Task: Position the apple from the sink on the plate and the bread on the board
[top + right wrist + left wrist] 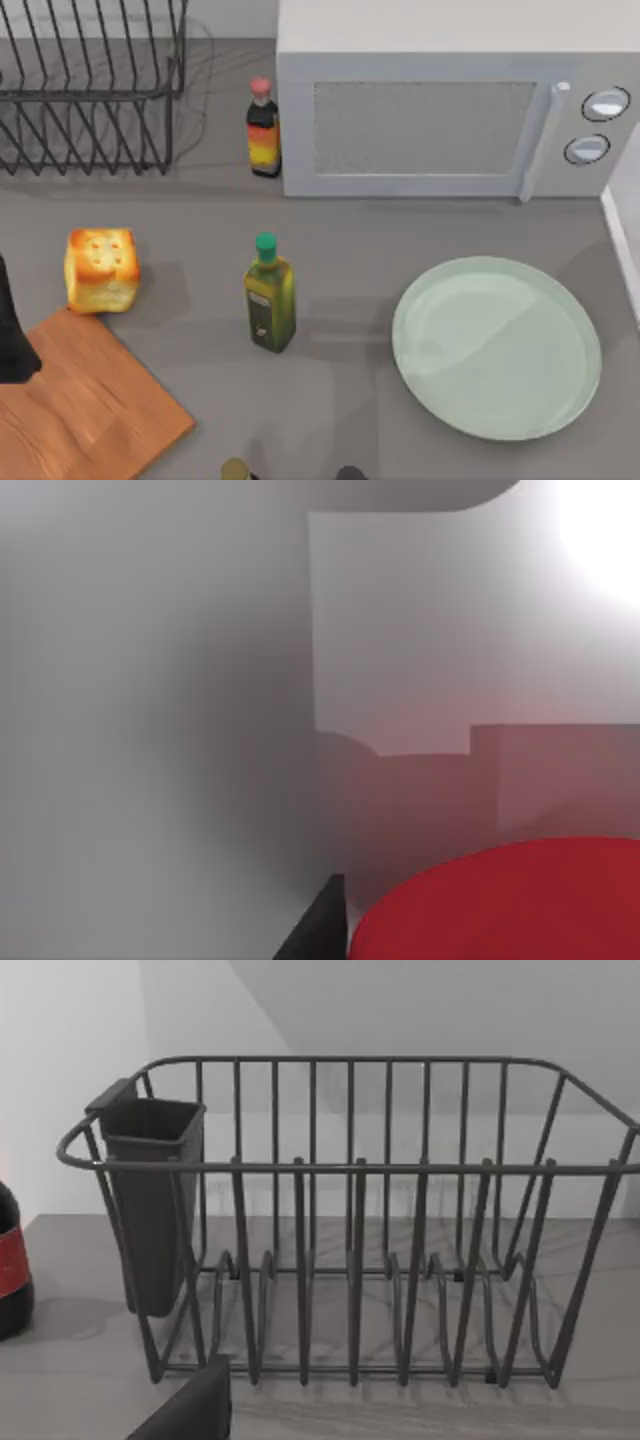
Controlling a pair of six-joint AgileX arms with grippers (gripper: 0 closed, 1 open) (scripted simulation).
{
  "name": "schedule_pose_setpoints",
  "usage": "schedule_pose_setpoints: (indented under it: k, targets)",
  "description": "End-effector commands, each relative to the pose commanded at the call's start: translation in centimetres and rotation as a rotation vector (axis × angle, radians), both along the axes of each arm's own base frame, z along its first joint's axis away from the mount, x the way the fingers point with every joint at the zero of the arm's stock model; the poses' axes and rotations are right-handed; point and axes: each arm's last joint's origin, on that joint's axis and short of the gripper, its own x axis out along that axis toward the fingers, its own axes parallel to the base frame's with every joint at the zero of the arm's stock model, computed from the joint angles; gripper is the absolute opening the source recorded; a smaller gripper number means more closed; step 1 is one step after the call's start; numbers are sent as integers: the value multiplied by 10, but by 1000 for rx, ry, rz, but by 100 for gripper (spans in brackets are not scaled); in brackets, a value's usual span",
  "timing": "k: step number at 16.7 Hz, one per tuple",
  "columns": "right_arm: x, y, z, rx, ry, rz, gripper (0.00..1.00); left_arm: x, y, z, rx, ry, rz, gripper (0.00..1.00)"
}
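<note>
Left gripper (pixel 190 1410): dark part at the near edge of the left wrist view, facing the dish rack; whether open or closed cannot be told. The left arm (pixel 12 335) shows as a dark shape at the tabletop's left edge, over the board

Right gripper (pixel 318 925): a dark finger edge in the right wrist view, just beside the apple (pixel 500 900); open or closed cannot be told. The apple is a plain red rounded mass very close to the camera, with pale grey-white walls behind it

Board (pixel 85 400): orange-brown wood with grain, set askew at the tabletop's near left corner

Bread (pixel 101 268): golden cube with toasted spotted top, on the tabletop (pixel 340 230) just beyond the board's far corner, touching or nearly touching its edge

Green-capped bottle (pixel 270 295): olive-yellow, upright, mid-tabletop, between bread and plate

Plate (pixel 497 347): pale mint green, round, shallow rim, toward the tabletop's right edge, nothing on it

Sauce bottle (pixel 263 130): dark, red cap, red-and-yellow label, upright just beside the microwave's left side

Microwave (pixel 440 100): light grey, door shut, two dials, along the far edge toward the right

Dish rack (pixel 350 1220): dark wire, with a dark cutlery cup (pixel 150 1200) hung at one end, at the far left corner
</note>
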Motion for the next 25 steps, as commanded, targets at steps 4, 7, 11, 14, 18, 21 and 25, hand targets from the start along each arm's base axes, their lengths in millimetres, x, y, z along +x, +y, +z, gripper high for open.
schedule_pose_setpoints:
  k: [4,7,11,14,18,21,25]
  targets:
    - [3,-1,35,0,1,0,0,0,0,0,0,0,0,100]
    - [1,-1,75,4,14,0,0,0,0,0,0,0,0,100]
    - [0,0,99,0,1,0,0,0,0,0,0,0,0,100]
    - [0,1,98,1,2,-1,0,0,0,0,0,0,0,100]
    - [1,22,135,-17,-67,-7,0,0,0,0,0,0,0,100]
    - [-6,59,176,-20,-128,-15,0,0,0,0,0,0,0,100]
    - [-30,120,224,6,-187,-20,0,0,0,0,0,0,0,100]
